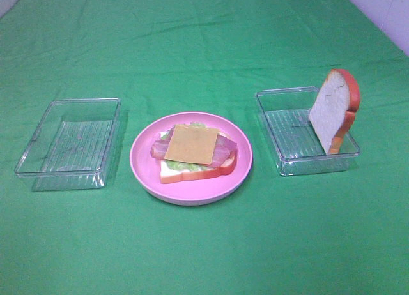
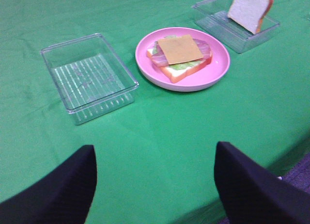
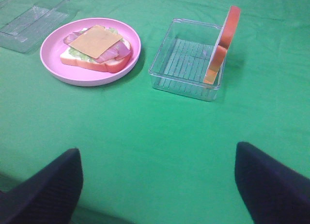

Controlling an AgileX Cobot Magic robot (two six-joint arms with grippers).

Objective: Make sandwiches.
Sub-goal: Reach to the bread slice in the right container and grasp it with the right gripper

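Note:
An open sandwich (image 1: 192, 143) lies on the round pink plate (image 1: 192, 196) in the middle: a white bread slice with orange-red crust, lettuce, bacon strips and a yellow cheese square on top. A second bread slice (image 1: 331, 110) stands upright, leaning in the right clear box (image 1: 287, 132). Neither gripper shows in the exterior high view. In the left wrist view my left gripper (image 2: 155, 156) is open and empty, well short of the sandwich (image 2: 180, 49). In the right wrist view my right gripper (image 3: 157, 153) is open and empty, short of the standing slice (image 3: 223, 44).
An empty clear plastic box (image 1: 70, 142) sits left of the plate on the green cloth. It also shows in the left wrist view (image 2: 87, 78). The right box (image 3: 186, 59) holds only the standing slice. The table's front edge shows at one corner of the left wrist view.

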